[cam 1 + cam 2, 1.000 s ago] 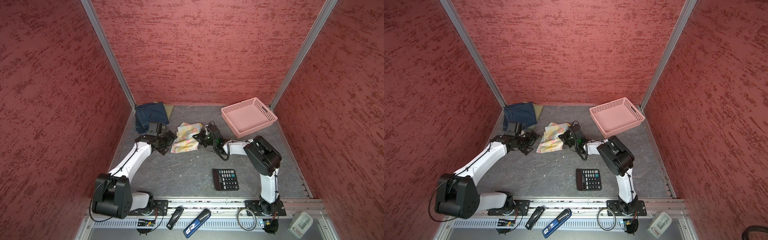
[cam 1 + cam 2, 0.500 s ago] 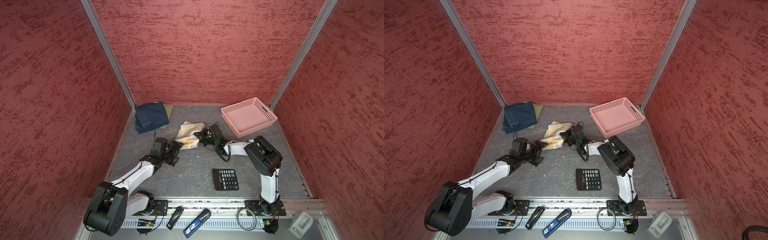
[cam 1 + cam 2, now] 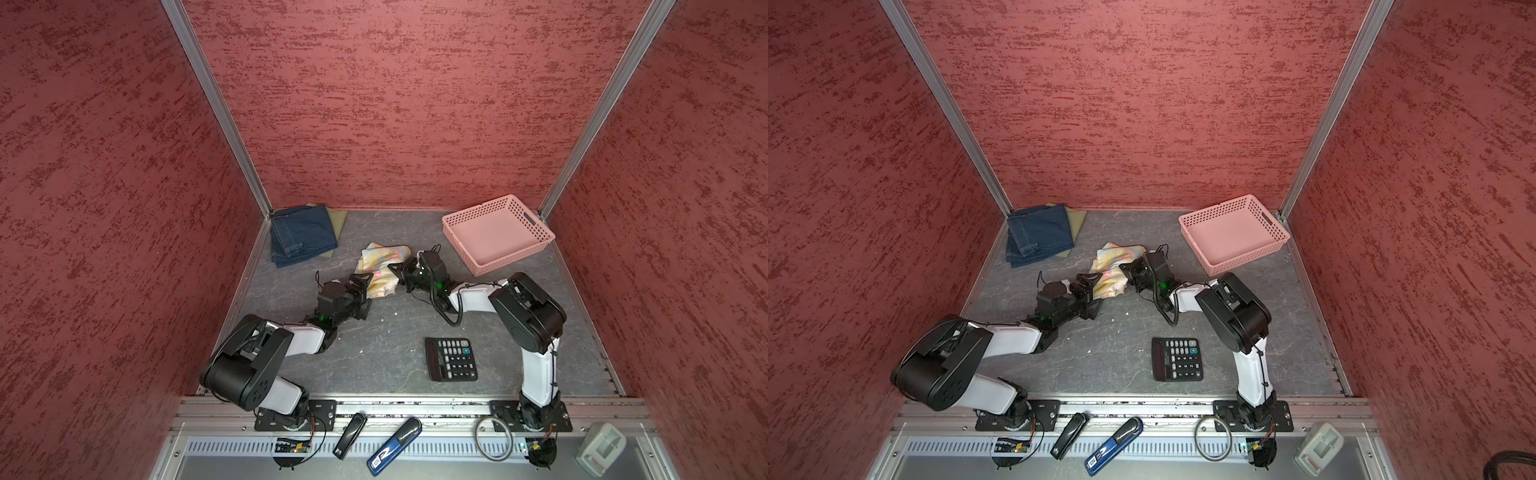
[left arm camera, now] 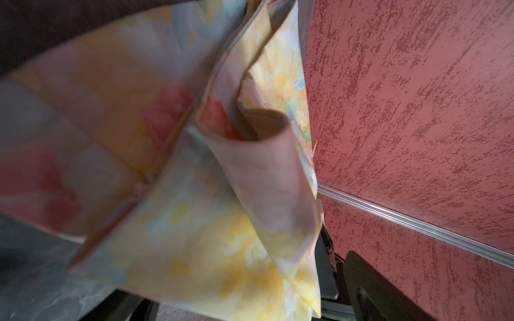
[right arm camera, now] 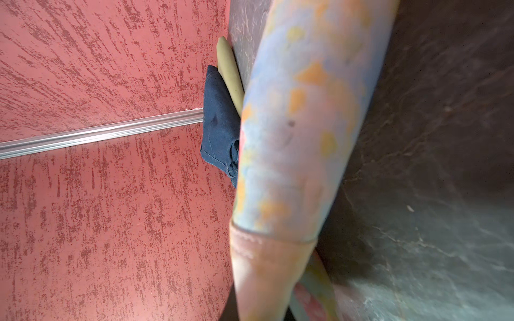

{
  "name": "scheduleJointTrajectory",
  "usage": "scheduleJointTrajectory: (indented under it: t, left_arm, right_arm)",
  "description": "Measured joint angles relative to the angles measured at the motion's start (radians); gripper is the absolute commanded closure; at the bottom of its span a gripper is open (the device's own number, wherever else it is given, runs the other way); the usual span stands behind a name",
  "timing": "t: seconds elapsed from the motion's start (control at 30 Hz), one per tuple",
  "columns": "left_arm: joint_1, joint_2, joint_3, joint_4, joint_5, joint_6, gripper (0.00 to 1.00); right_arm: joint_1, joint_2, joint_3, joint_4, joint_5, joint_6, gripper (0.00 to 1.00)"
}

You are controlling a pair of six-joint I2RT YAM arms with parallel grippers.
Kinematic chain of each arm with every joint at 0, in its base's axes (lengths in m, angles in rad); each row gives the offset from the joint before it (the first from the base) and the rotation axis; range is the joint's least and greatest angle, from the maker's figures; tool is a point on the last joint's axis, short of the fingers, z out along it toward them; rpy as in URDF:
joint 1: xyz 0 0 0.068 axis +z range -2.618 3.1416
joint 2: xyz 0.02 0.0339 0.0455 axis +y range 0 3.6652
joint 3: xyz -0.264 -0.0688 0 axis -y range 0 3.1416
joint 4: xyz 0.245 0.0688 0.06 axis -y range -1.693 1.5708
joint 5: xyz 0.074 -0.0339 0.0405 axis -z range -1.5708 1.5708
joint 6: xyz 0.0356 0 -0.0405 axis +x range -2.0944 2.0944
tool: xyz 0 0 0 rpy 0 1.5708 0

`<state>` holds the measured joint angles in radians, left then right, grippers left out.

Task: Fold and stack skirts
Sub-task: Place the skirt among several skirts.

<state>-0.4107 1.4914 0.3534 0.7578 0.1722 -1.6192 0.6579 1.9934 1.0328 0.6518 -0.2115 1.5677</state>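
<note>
Crumpled pastel floral skirt (image 3: 380,266), yellow-blue with pink blooms

No legible text; calculator (image 3: 451,359) key markings too small.

In both top views the widest bare stretch of surface (image 3: 386,345) lies at lower centre, flanked by the left arm (image 3: 291,336) and right arm (image 3: 528,316), with the calculator (image 3: 451,358) on its right part. The pink basket (image 3: 515,257) blocks the upper right corner. The denim skirt (image 3: 301,235) on the olive skirt (image 3: 338,218) fills the upper left. A clear strip runs between them below the back wall (image 3: 399,124). The floral skirt (image 3: 380,266) closes mid-frame.
</note>
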Motion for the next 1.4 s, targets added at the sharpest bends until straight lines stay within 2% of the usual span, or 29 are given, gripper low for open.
scheduleJointTrajectory:
  t: [0.27,0.7,0.87,1.13,1.27,1.4]
  left_arm:
    - [-0.024,0.003,-0.010,0.062,-0.105,-0.060,0.00]
    - [-0.039,0.063,-0.016,0.039,-0.067,-0.139,0.00]
    - [-0.044,0.169,-0.019,0.169,-0.098,-0.163,0.00]
    - [-0.079,0.351,-0.046,0.534,-0.233,-0.206,0.00]
    - [-0.082,0.347,-0.056,0.575,-0.277,-0.204,0.00]
    - [-0.067,0.283,-0.056,0.537,-0.286,-0.193,0.00]
  right_arm:
    - [0.000,0.000,0.000,0.017,0.000,0.002,1.00]
    - [0.000,0.000,0.000,0.033,0.000,0.010,1.00]
    - [0.000,0.000,0.000,0.042,0.000,0.013,1.00]
    - [0.000,0.000,-0.015,0.063,0.000,0.015,1.00]
    - [0.000,0.000,-0.016,0.069,0.000,0.015,1.00]
    - [0.000,0.000,-0.016,0.077,0.000,0.015,1.00]
